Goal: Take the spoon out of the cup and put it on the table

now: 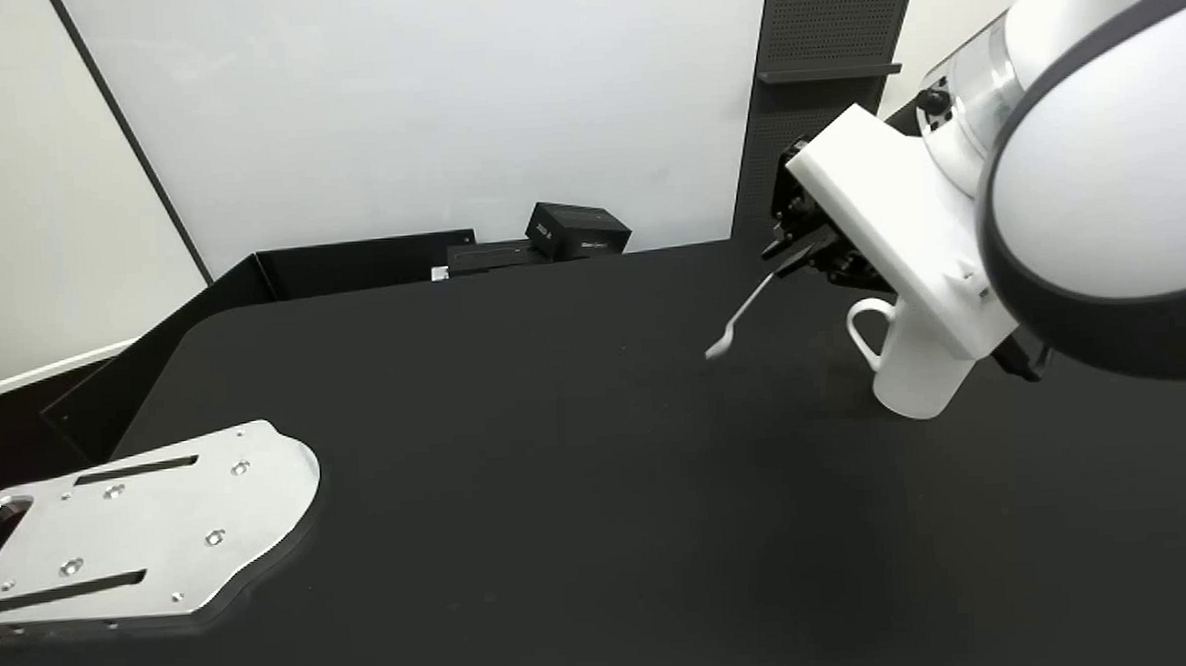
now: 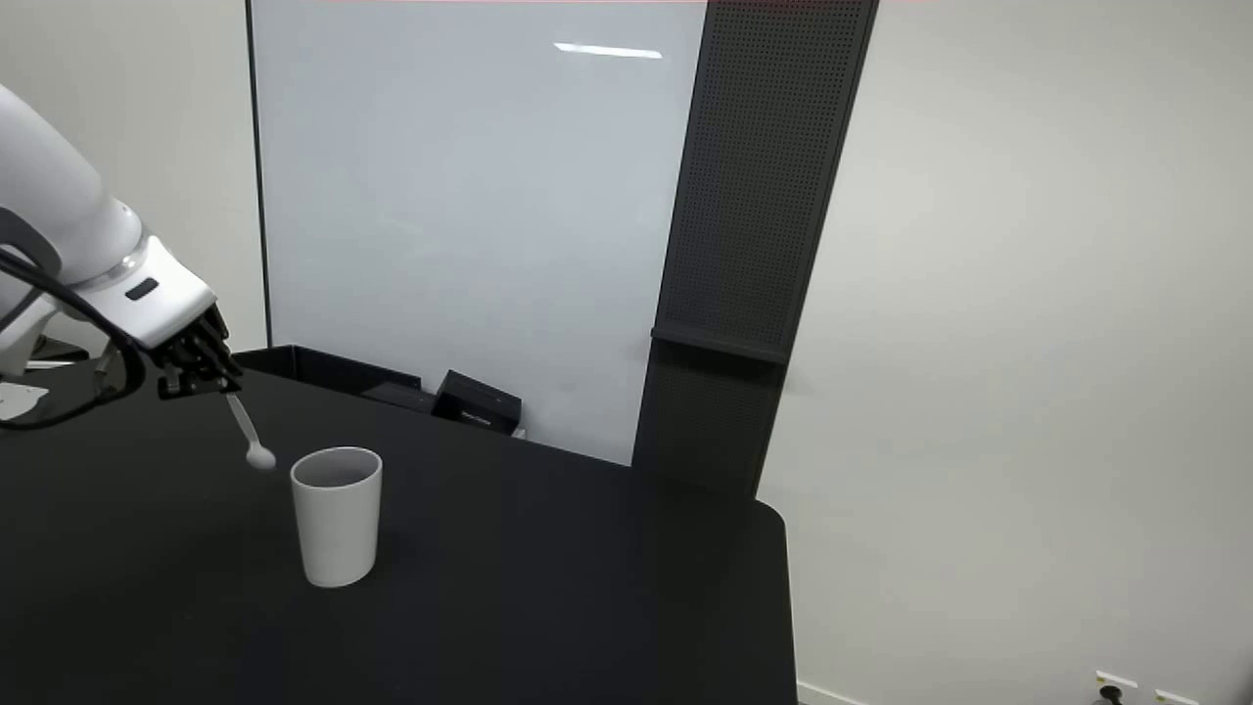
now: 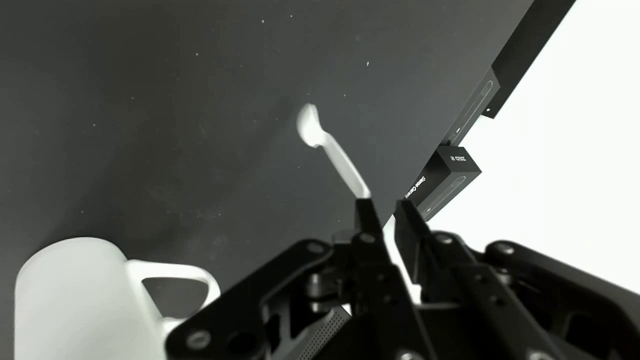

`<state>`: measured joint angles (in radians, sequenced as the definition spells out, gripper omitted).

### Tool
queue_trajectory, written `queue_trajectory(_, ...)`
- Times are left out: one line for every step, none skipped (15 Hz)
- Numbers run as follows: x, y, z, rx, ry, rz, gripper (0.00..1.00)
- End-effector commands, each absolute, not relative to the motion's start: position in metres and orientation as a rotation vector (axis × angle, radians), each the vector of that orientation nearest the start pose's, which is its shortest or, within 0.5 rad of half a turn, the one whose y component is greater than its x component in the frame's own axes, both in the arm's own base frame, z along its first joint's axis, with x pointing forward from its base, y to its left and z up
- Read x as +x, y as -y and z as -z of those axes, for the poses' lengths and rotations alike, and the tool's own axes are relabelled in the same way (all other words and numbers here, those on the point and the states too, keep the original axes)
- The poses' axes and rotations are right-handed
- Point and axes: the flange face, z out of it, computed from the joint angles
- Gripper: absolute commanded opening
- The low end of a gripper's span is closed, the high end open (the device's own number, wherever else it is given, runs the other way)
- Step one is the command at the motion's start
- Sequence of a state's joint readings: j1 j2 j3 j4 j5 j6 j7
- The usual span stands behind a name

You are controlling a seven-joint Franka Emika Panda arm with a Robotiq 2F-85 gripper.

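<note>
White spoon [image 3: 335, 153] outside the upright white cup [image 2: 338, 534], slanting bowl-down over the black tabletop [image 1: 519, 476], its handle reaching the tips of the gripper [image 3: 385, 201], narrow gap between the fingers, whether they grip the spoon unclear

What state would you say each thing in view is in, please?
White mug: upright on the black table; inside bottom hidden.
Spoon: out of the mug, slanting bowl-end down, seemingly above the table.
Gripper: closed to a narrow gap, apparently holding the spoon's handle.
Metal plate: lying flat.
Taller black box: appears closed.
Lower black box: also appears closed.
</note>
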<state>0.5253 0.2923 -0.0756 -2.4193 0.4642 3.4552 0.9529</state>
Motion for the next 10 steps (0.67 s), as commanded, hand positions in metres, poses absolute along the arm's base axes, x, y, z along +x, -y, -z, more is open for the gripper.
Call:
queue_trajectory(0.499,-0.188,-0.251,-2.280,-1.263,0.722,0.48)
queue_trajectory(0.494,-0.188,-0.242,-2.296,-1.271,0.701,0.55)
queue_trajectory(0.486,-0.187,-0.230,-2.316,-1.284,0.664,0.62)
queue_trajectory(0.483,-0.183,-0.228,-2.348,-1.301,0.619,0.69)
queue_trajectory(0.481,-0.180,-0.227,-2.376,-1.316,0.571,0.76)
queue_trajectory(0.479,-0.173,-0.225,-2.412,-1.341,0.516,0.82)
queue_trajectory(0.478,-0.164,-0.224,-2.447,-1.375,0.445,0.88)
queue_trajectory(0.474,-0.156,-0.223,-2.486,-1.401,0.358,0.96)
queue_trajectory(0.474,-0.147,-0.226,-2.518,-1.415,0.294,0.99)
queue_trajectory(0.474,-0.139,-0.229,-2.545,-1.432,0.246,1.00)
